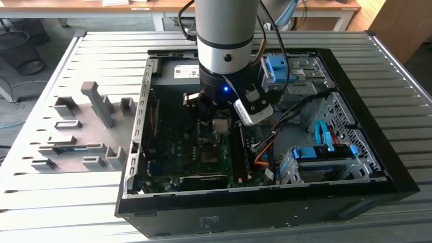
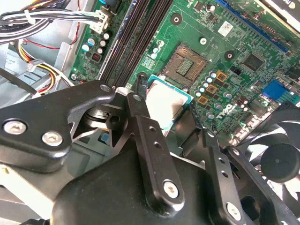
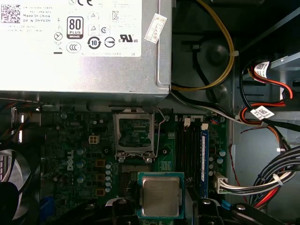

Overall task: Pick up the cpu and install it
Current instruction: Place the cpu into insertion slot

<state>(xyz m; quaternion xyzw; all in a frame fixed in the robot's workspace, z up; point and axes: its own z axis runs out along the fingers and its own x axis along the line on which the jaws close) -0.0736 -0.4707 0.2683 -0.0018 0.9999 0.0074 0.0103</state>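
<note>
- currently the gripper (image 1: 217, 125) is seen inside an open computer case (image 1: 378, 167), low over the motherboard (image 1: 196, 152).
- the cpu (image 1: 220, 126) is held off the board between the two black fingers (image 2: 150, 136), which are closed against its opposite edges; its silver-grey top faces up.
- in both wrist views the cpu (image 2: 164, 105) (image 3: 161, 196) is shown flat and level, framed by its thin green rim.
- the cpu socket (image 3: 134, 134) is seen uncovered, with its contact field exposed beside its opened metal frame; the chip is not seated in it and is kept just beside it, above the board.
- in the second wrist view the socket (image 2: 185, 63) lies just past the chip's far corner.
- the memory slots (image 3: 190, 145) are found beside the socket, running parallel to it.
- a large grey power supply (image 3: 84, 47) with a white label is mounted at the case wall beyond the socket.
- a black fan (image 2: 276, 159) is seen at the board's edge.
- bundled cables (image 3: 276, 183) in red, yellow and black are routed along the case's side.
- at the exterior view's left, a grey fixture tray (image 1: 81, 131) is placed on the slatted table (image 1: 68, 202), right beside the case.
</note>
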